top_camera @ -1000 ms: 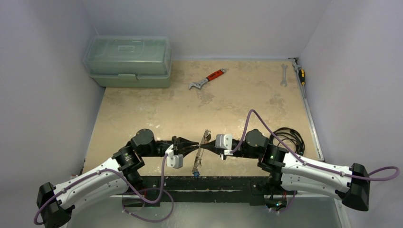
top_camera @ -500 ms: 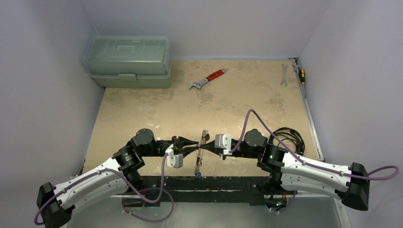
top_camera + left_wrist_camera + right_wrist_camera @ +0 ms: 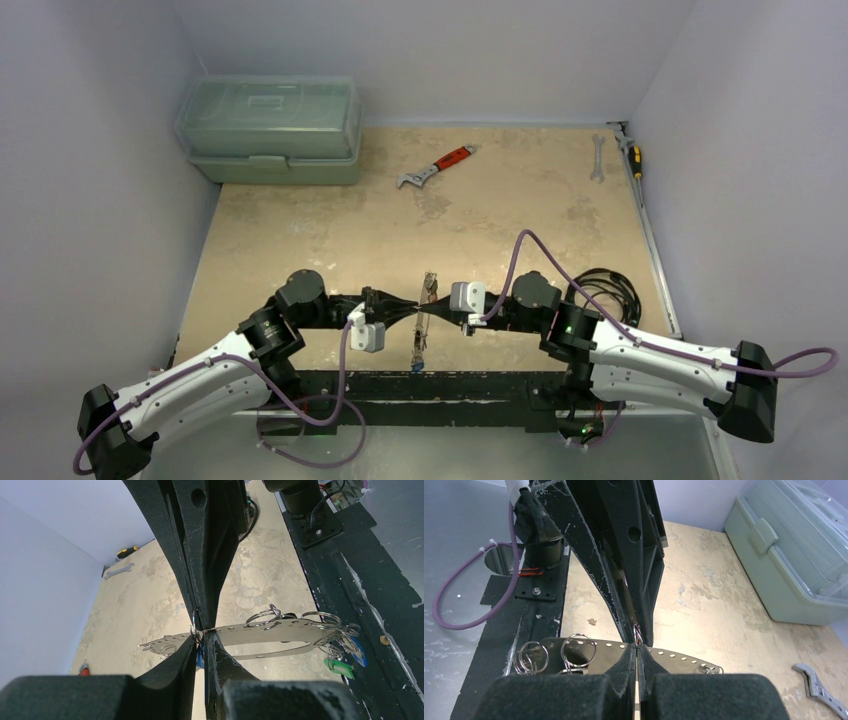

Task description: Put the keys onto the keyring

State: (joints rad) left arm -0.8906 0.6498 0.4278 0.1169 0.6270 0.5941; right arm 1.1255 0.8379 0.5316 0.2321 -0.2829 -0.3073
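A: The right gripper (image 3: pixel 637 649) is being pressed together on the keyring (image 3: pixel 674 655). Why?

B: The keyring is being steadied between both grippers, above the table's (image 3: pixel 350 230) near side.

A: And the left gripper (image 3: pixel 201 639)?

B: It is being closed, apparently, on the keyring at the small ring on the band's edge, so that the right gripper can let go. Keys are already hanging there.
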